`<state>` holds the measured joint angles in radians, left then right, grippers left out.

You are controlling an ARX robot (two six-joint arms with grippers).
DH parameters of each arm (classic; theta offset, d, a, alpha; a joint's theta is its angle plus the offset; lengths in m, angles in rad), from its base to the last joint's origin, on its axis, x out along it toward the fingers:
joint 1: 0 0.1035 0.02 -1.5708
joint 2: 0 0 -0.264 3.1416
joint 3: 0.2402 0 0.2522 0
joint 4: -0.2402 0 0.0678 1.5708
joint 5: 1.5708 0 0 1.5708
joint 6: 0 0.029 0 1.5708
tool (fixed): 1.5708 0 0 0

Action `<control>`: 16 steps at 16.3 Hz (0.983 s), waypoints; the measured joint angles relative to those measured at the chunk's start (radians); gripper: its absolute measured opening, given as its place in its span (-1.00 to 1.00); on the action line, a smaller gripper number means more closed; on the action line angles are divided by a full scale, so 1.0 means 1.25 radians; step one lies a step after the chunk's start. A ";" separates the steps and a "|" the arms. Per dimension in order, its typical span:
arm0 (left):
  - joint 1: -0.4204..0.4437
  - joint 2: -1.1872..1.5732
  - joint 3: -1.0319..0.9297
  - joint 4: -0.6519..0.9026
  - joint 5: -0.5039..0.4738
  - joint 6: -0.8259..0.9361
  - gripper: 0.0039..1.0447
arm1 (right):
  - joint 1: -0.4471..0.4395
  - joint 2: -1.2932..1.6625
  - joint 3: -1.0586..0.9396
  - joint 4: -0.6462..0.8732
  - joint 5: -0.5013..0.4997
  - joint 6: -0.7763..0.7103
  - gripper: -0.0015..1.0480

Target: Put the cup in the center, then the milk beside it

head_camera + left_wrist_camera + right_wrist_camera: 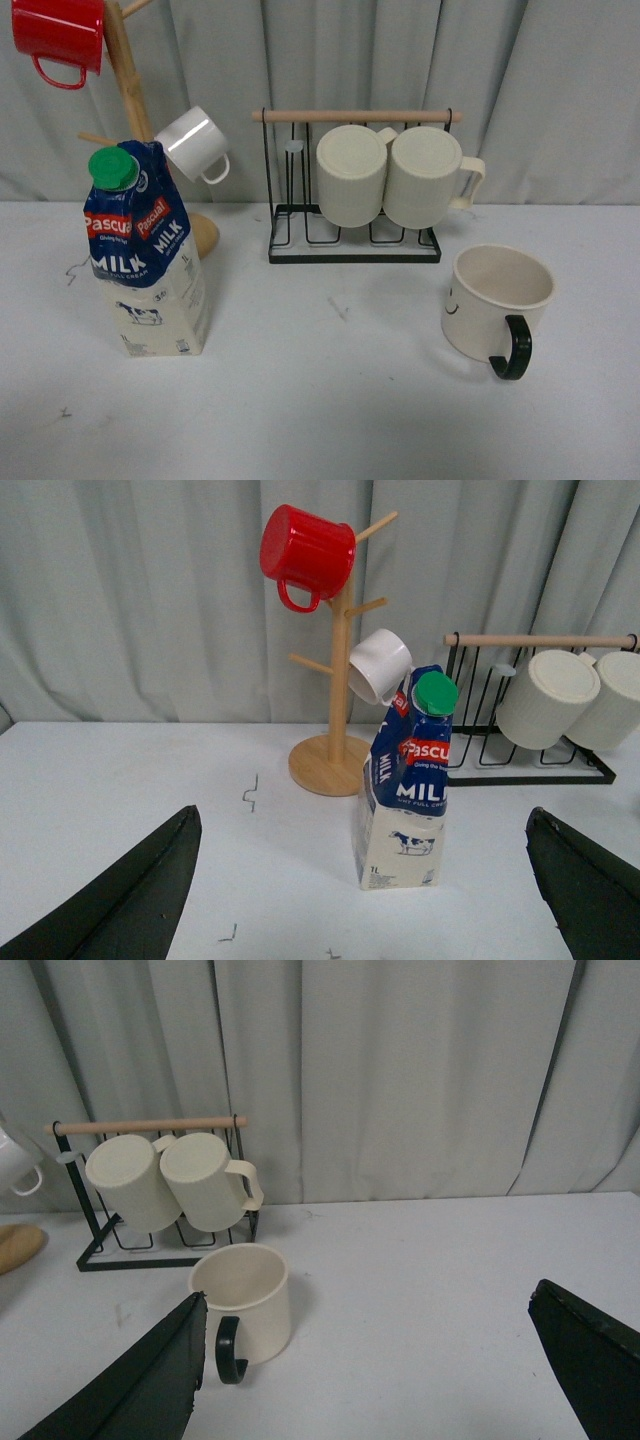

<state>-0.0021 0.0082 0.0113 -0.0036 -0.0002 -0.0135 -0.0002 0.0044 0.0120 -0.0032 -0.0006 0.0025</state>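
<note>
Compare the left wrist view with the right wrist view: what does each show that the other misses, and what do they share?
Only the left wrist view shows the milk and the red mug hanging on the wooden mug tree. Only the right wrist view shows the cup, upright on the table. Both share the black wire rack with two ribbed cream mugs, the grey curtain, and the white mug and tree base, mere slivers in the right wrist view.

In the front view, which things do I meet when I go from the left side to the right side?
red mug → milk carton → left ribbed mug → right ribbed mug → cup
</note>
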 joint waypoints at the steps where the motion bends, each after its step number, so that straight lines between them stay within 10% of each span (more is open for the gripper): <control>1: 0.000 0.000 0.000 0.000 0.000 0.000 0.88 | 0.000 0.000 0.000 0.000 0.000 0.000 0.87; 16: 0.000 0.000 0.000 0.000 0.000 0.000 0.88 | 0.000 0.000 0.000 0.000 0.000 0.000 0.87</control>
<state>-0.0021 0.0082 0.0113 -0.0036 -0.0002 -0.0135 -0.0002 0.0044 0.0120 -0.0032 -0.0006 0.0025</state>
